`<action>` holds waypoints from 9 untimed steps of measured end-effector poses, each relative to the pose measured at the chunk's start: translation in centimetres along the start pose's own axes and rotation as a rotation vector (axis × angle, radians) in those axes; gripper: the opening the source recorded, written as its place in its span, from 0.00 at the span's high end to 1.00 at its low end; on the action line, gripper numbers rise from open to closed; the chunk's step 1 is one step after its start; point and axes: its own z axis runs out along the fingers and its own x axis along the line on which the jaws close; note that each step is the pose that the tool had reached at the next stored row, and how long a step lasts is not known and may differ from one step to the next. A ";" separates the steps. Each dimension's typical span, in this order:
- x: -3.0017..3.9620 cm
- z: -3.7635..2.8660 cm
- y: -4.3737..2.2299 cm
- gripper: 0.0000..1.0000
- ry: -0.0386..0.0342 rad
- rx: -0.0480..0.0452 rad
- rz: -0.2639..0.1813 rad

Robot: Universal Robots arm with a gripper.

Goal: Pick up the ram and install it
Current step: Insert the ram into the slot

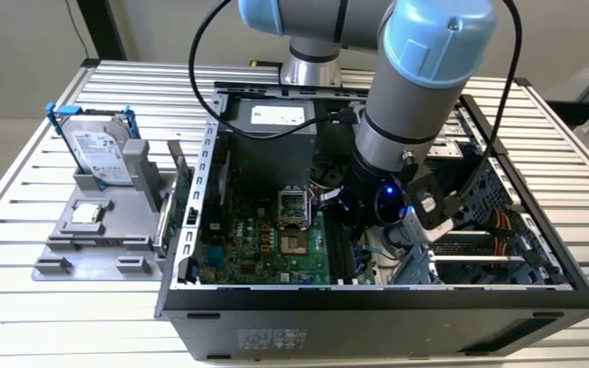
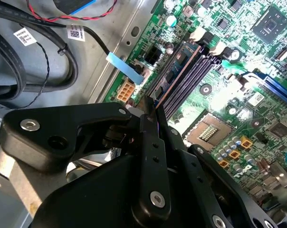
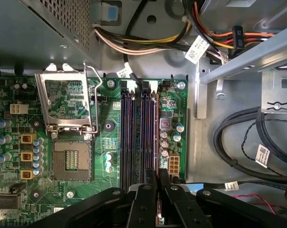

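Note:
The ram (image 3: 156,137) is a thin dark stick seen edge-on, standing in line with the outermost memory slot beside the small capacitors. In the second wrist view the ram (image 2: 179,66) runs along that same slot. My gripper (image 3: 157,183) is shut on the ram's near end, its black fingers (image 3: 146,199) pressed close on either side. In the second wrist view the gripper (image 2: 152,111) sits just above the slot's end. The other dark memory slots (image 3: 127,137) lie beside it. In the exterior view the arm (image 1: 417,100) reaches down into the open computer case (image 1: 376,307).
An open processor socket (image 3: 71,159) lies beside the slots on the green motherboard (image 1: 264,245). Black cables (image 3: 248,142) and a metal drive cage (image 3: 243,57) crowd the other side. Outside the case, a grey holder (image 1: 80,261) carries a blue-framed hard drive (image 1: 100,149) and a small chip (image 1: 88,213).

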 end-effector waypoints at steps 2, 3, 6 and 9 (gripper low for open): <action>0.04 0.04 0.01 1.00 0.0000 -0.0001 0.000; 0.07 0.04 0.00 1.00 0.0000 -0.0001 0.000; 0.11 0.09 0.00 1.00 0.0000 -0.0002 0.000; 0.15 0.14 0.00 1.00 0.0000 -0.0001 0.000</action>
